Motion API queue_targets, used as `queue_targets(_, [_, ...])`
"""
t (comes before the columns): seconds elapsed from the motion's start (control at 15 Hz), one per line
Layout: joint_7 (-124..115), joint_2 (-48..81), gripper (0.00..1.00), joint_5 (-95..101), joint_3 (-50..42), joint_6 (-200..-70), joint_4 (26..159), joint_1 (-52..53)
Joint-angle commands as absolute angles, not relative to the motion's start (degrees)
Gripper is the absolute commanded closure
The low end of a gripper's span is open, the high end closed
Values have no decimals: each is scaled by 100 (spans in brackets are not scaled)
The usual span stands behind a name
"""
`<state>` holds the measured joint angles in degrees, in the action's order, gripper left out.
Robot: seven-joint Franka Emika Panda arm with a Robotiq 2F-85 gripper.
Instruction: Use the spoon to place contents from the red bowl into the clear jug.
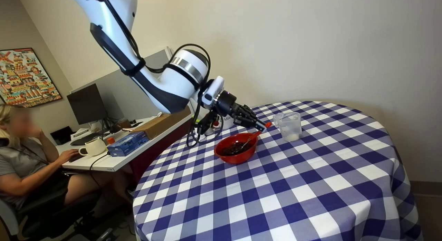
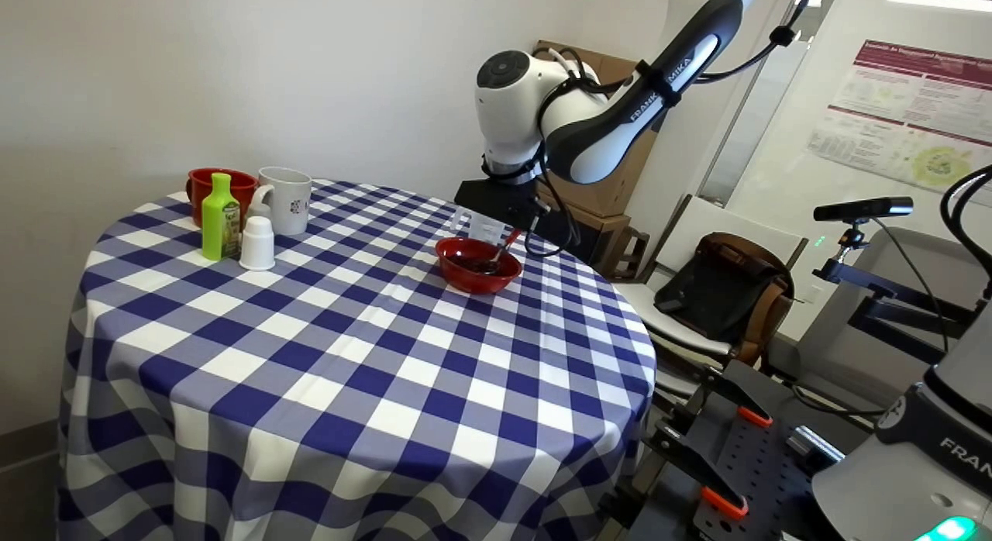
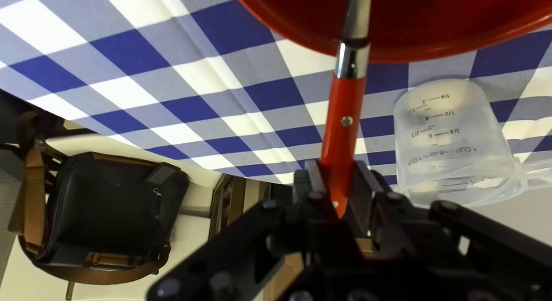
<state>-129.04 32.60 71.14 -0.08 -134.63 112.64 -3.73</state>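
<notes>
The red bowl (image 1: pixel 236 159) stands on the checked cloth and holds dark contents (image 1: pixel 232 149); it also shows in an exterior view (image 2: pixel 474 280) and at the top of the wrist view (image 3: pixel 401 52). My gripper (image 1: pixel 261 126) is shut on the orange-red handle of the spoon (image 3: pixel 343 115), also at the jaws in the wrist view (image 3: pixel 336 174). The spoon slants down over the bowl's rim, its scoop end down at the dark contents, the tip hidden. The clear jug (image 1: pixel 289 126) stands upright beside the bowl, and right of the spoon in the wrist view (image 3: pixel 448 128).
A green bottle (image 2: pixel 221 219), white stacked cups (image 2: pixel 257 245), a white mug (image 2: pixel 288 204) and a red mug (image 2: pixel 203 186) stand at the table's far side. A desk with a blue box (image 1: pixel 127 144) and a seated person (image 1: pixel 27 161) are beside the table.
</notes>
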Motion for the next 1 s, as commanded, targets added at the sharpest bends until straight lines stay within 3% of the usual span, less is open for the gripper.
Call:
queue_targets(0.0, [-12645,3075,95,6777,-113,-13687,11403,-395])
queue_targets(0.93, [-11941,2729,95,5776,-341,-13990,11444,-353])
